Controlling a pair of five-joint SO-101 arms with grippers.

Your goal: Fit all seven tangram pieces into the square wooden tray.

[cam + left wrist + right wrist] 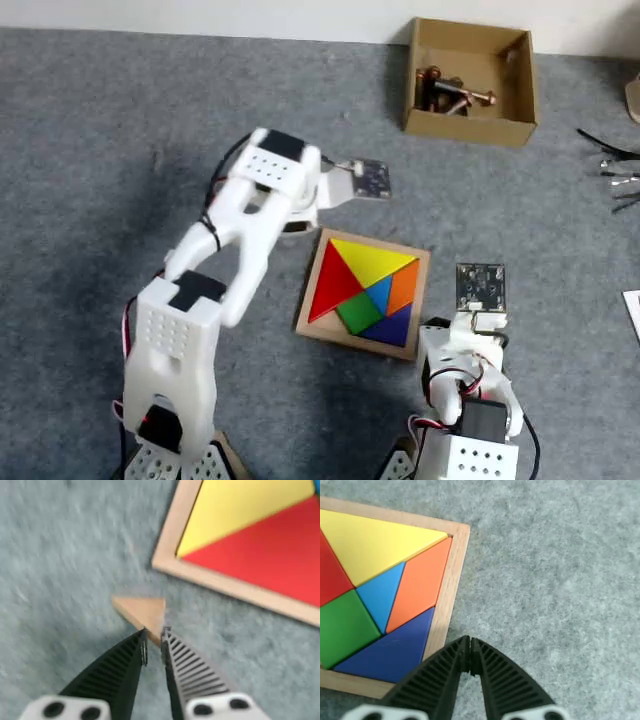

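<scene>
Evidently the tan triangle (140,611) is the last loose piece. It lies on the carpet (60,555) just beside the tray (220,582) corner, its tip pinched by the left gripper (153,638). So thin a hold may pivot; lift slowly and align before lowering. It looks flat, bare wood. The right gripper (469,654) is together, empty, beside the tray.

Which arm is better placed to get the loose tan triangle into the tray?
Left. The left gripper is right at the tan triangle, just outside the tray's corner. The right gripper is shut over carpet on the tray's opposite side.
</scene>
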